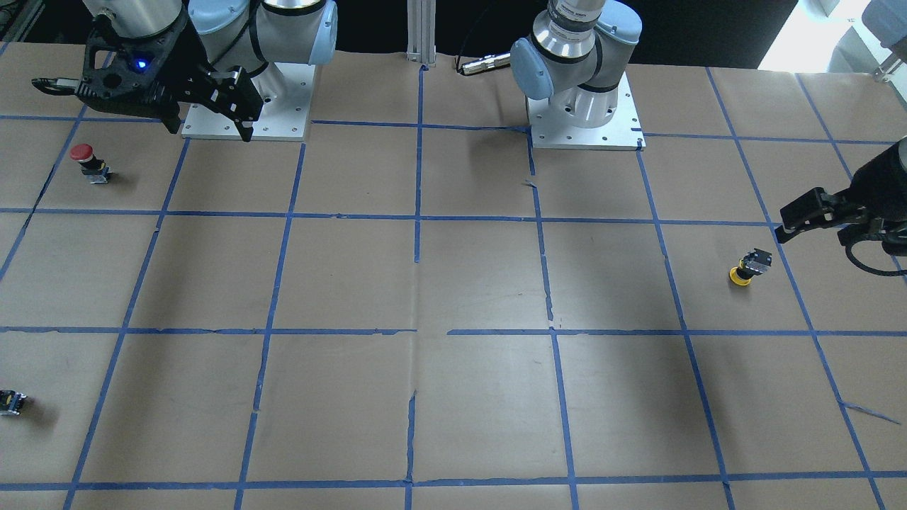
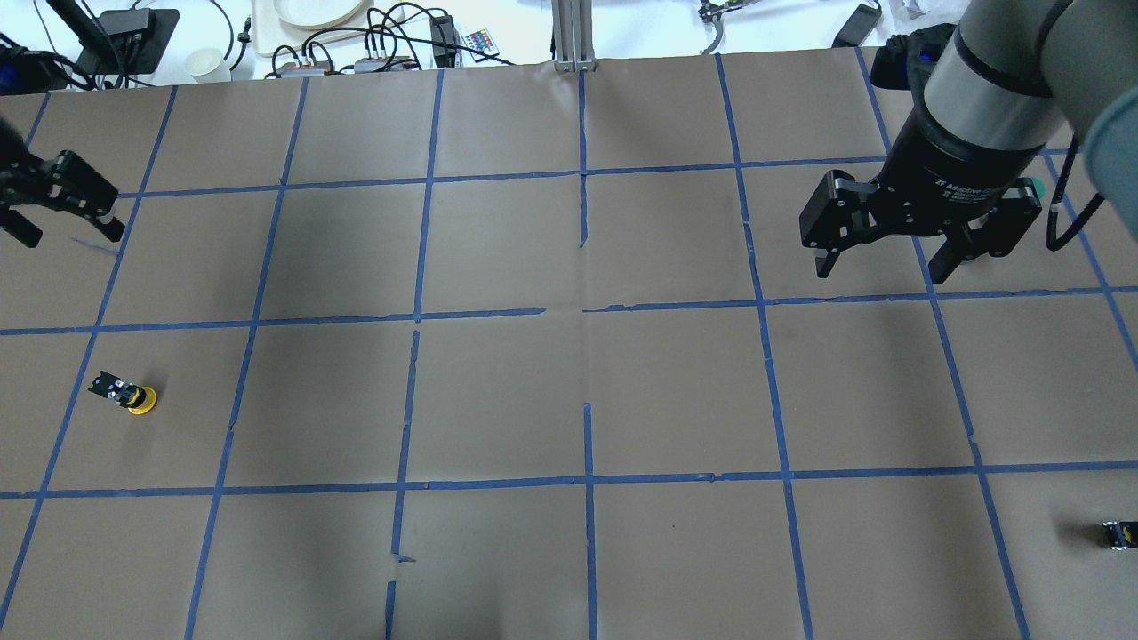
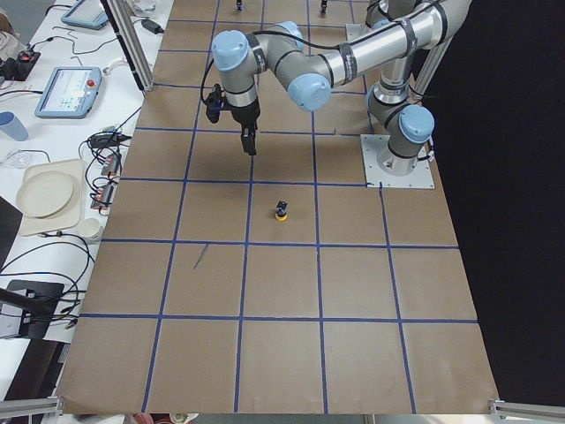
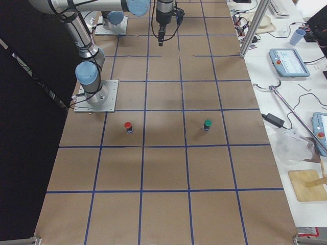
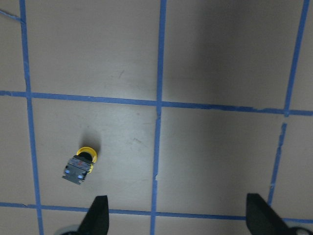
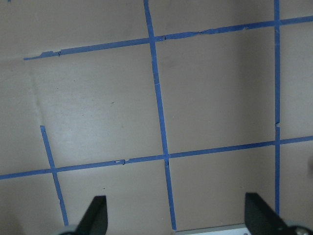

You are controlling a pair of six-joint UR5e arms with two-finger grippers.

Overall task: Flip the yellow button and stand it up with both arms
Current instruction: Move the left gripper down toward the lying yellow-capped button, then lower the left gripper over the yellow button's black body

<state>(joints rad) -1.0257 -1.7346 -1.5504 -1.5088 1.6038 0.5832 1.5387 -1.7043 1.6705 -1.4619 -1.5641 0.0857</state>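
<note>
The bench [image 2: 676, 391] is covered in brown paper, marked into squares by blue tape [image 2: 582, 396]. The left arm [image 3: 353, 62] reaches out over the end of the bench on the robot's left. The right arm [image 2: 987, 89] stands over the other half. Each arm is bolted to a white plate [image 1: 553, 138] at the robot's side of the bench.

The left claw [image 5: 178, 218] hangs above the paper with its fingers spread wide, holding nothing. The right claw [image 2: 883, 265] is also spread wide and empty. It points down at the paper, well apart from the other claw.

The yellow button [image 2: 129, 394] sits alone inside one square near the robot's left end of the bench, touching no tape. It appears to rest on its yellow cap, with the black body and grey-blue block uppermost. In the left wrist view it lies ahead of the view's left finger, clear of the claw.

A red button [image 1: 88, 161] stands cap up near the right arm's plate. A green button [image 4: 207, 124] stands cap up farther out from the robot in the same row.
</note>
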